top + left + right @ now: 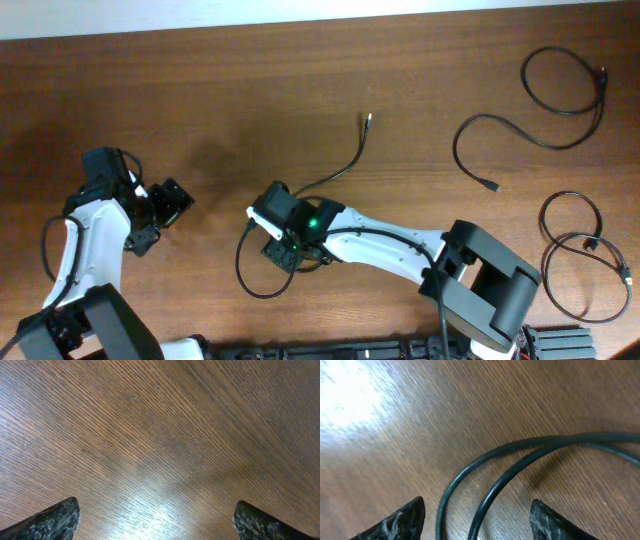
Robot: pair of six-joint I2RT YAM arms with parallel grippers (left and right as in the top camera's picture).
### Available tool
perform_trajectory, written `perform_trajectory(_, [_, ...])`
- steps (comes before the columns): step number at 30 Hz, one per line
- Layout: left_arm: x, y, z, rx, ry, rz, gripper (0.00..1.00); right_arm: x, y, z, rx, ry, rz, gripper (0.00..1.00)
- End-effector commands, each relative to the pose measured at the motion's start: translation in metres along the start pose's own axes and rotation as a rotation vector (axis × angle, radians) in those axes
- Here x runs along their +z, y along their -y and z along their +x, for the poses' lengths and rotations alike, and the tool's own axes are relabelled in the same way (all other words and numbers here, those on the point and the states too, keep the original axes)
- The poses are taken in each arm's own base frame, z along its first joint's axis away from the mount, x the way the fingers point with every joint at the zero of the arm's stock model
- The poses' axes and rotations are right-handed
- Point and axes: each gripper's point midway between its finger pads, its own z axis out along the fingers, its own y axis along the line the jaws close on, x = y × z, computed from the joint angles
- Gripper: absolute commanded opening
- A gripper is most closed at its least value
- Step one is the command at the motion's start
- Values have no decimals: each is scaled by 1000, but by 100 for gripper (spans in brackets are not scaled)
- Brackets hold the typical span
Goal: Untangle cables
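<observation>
Several thin black cables lie on the wooden table. One cable (345,167) runs from a plug near the table's middle down under my right gripper (283,243). In the right wrist view two strands of this cable (520,462) pass between the open fingers (476,522), and nothing is gripped. Two more cables lie at the right: a looped, curving one at the top right (565,85) and a coiled one at the far right (585,260). My left gripper (168,205) is open over bare wood (155,520).
The wooden table (250,80) stretches to a pale wall edge at the top. The right arm's white links (400,245) and black base (490,285) occupy the lower middle. The left arm (85,250) stands at the lower left.
</observation>
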Motion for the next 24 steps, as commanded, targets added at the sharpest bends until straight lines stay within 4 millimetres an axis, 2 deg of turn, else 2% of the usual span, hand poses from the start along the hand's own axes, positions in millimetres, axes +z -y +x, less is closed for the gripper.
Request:
perform_trajectory(1, [2, 0, 3, -19, -13, 5, 99, 7, 5, 2, 18, -3, 28, 60])
perform_trajectory(2, [2, -1, 4, -20, -20, 2, 99, 7, 7, 2, 37, -1, 43, 57])
perform_trajectory(5, [2, -1, 4, -20, -18, 3, 99, 7, 9, 4, 45, -9, 51, 29])
perform_trajectory(13, [2, -1, 4, -20, -18, 2, 99, 7, 9, 6, 65, -16, 55, 26])
perform_trajectory(15, [2, -1, 4, -20, -18, 3, 99, 7, 10, 6, 72, -17, 60, 19])
perform_trajectory(17, [2, -1, 4, -20, -18, 3, 99, 8, 11, 8, 77, -23, 63, 18])
perform_trajectory(18, [2, -1, 4, -20, -18, 3, 99, 8, 11, 7, 81, -21, 63, 5])
perform_trajectory(22, [2, -1, 4, -20, -19, 2, 99, 7, 11, 4, 82, -11, 63, 4])
perform_trajectory(24, [2, -1, 4, -20, -19, 2, 99, -5, 25, -7, 77, 14, 155, 4])
